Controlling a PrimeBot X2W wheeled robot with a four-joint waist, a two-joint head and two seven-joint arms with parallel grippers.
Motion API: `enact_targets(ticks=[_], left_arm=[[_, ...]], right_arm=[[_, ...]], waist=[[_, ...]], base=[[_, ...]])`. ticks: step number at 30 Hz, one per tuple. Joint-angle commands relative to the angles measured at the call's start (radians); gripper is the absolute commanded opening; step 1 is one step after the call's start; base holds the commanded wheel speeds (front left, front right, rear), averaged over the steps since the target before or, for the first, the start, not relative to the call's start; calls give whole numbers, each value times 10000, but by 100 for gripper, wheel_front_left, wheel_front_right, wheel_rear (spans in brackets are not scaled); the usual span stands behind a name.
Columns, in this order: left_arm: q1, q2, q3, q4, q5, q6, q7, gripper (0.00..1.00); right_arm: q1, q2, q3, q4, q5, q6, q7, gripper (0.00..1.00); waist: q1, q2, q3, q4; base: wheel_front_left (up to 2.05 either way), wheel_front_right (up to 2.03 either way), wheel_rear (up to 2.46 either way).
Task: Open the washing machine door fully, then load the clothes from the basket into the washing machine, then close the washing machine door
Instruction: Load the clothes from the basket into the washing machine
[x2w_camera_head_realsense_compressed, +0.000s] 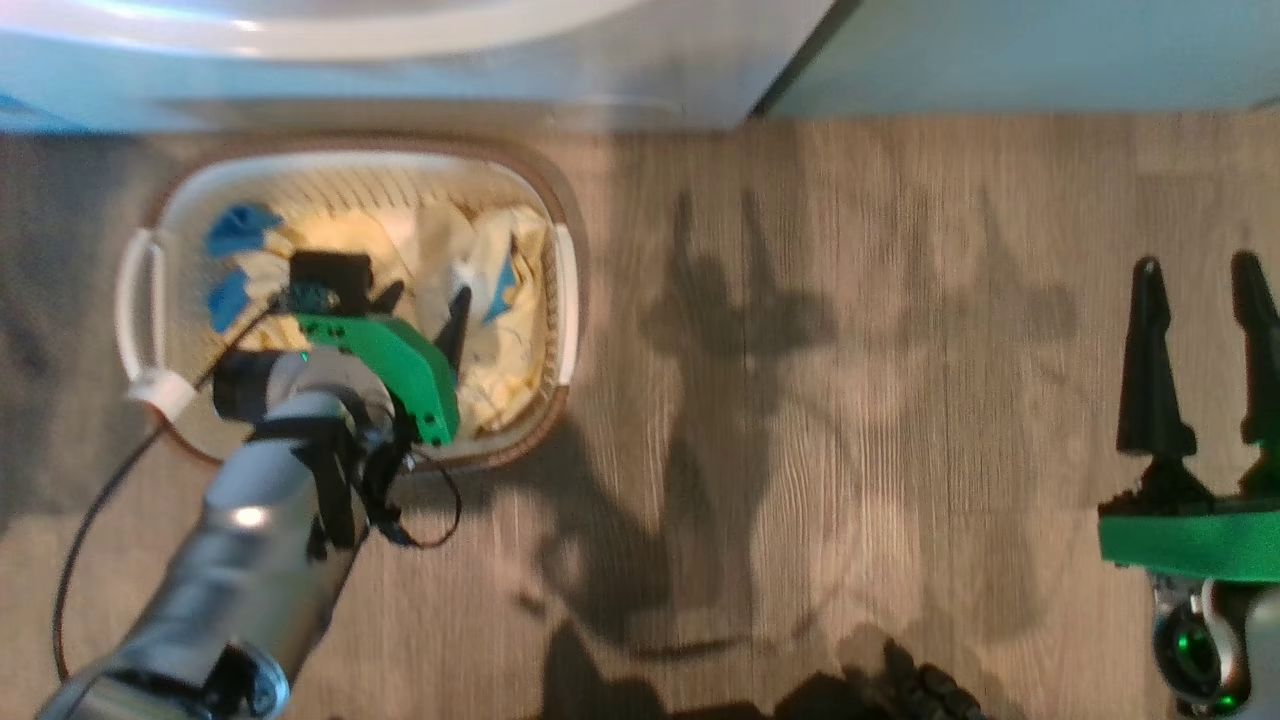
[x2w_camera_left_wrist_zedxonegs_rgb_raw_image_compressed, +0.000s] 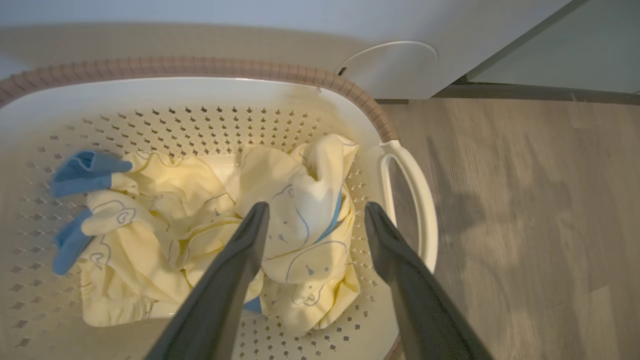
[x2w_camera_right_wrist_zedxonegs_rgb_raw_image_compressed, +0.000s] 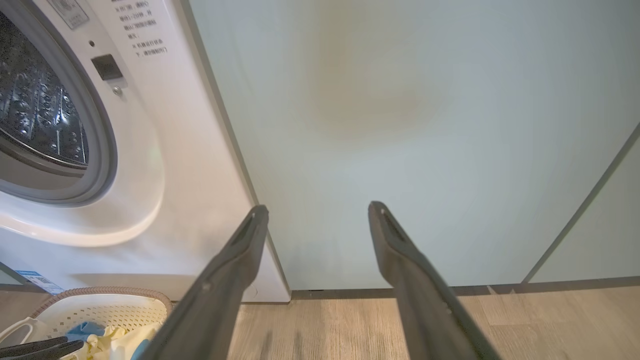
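Wood-look floor (x2w_camera_head_realsense_compressed: 800, 400) runs to the washing machine (x2w_camera_right_wrist_zedxonegs_rgb_raw_image_compressed: 190, 150). Your head view catches its lower front, your right wrist view its uncovered steel drum (x2w_camera_right_wrist_zedxonegs_rgb_raw_image_compressed: 40, 110). The basket (x2w_camera_left_wrist_zedxonegs_rgb_raw_image_compressed: 200, 90) sits just before it, holding the clothes (x2w_camera_left_wrist_zedxonegs_rgb_raw_image_compressed: 165, 200). Your left gripper (x2w_camera_left_wrist_zedxonegs_rgb_raw_image_compressed: 317, 207) hangs over them, fingers apart. The right gripper (x2w_camera_head_realsense_compressed: 1197, 265), also spread, is well right of the basket.

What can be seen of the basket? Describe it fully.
The basket is cream plastic with perforated walls, a ribbed brown rim and white loop handles at its ends. It stands upright on the wood-look floor right before the washing machine, holding crumpled pale yellow clothes with blue trim. The open left hand hangs over them.
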Motion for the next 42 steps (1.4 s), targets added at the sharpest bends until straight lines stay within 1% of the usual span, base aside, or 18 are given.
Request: enact_targets(ticks=[1, 5, 11, 12, 17, 21, 28, 29, 30, 31, 38, 42], left_arm=[[-347, 384, 85, 194, -237, -6, -168, 100], [-1032, 525, -289, 732, -662, -7, -299, 100], [-1886, 845, -885, 1111, -1154, -7, -372, 100], [-1886, 845, -885, 1111, -1154, -7, -372, 100], [-2493, 1243, -1352, 1575, -1434, -7, -287, 100], [-2710, 1452, -1663, 1776, -1582, -7, -213, 100], [-2812, 1484, -2236, 1865, -1886, -7, -223, 100], [-2817, 1499, -2302, 1881, -1940, -7, -226, 73], [-2829, 1516, -2363, 1896, -1992, -7, -241, 24], [-2836, 1526, -2424, 1926, -2045, -7, -227, 0], [-2847, 1535, -2818, 2140, -2376, -7, -149, 0], [-2792, 1432, -3157, 2167, -2434, -7, -168, 0]], right_arm=[[-185, -99, 254, -428, 127, -29, -91, 100], [-452, -99, 318, -543, 299, -29, -91, 100], [-796, -99, 472, -666, 555, -29, -91, 100], [-796, -99, 472, -666, 555, -29, -91, 100], [-997, -99, 776, -845, 912, -29, -91, 100], [-1026, -99, 947, -1018, 1143, -29, -91, 100], [-1015, -99, 1059, -1049, 1333, -29, -91, 100], [-1024, -99, 1074, -1034, 1346, -29, -91, 100], [-1038, -99, 1090, -1024, 1354, -29, -91, 100], [-1054, -99, 1105, -1017, 1368, -29, -91, 100], [-1106, -99, 1108, -943, 1398, -29, -91, 100], [-1068, -99, 959, -867, 1323, -29, -91, 100]], waist=[[-3, 0, 1142, -291], [-3, 0, 1863, -397], [-3, 0, 2824, -635], [-3, 0, 2824, -635], [-3, 0, 3553, -1067], [-3, 0, 3850, -1360], [-3, 0, 4014, -1522], [-3, 0, 4013, -1529], [-3, 0, 4013, -1533], [-3, 0, 4007, -1540], [-3, 0, 3831, -1534], [-3, 0, 3532, -1368]], base=[[0, 0, 0], [0, 0, 0], [0, 0, 0], [0, 0, 0], [0, 0, 0], [0, 0, 0], [0, 0, 0], [0, 0, 0], [0, 0, 0], [0, 0, 0], [0, 0, 0], [0, 0, 0]])
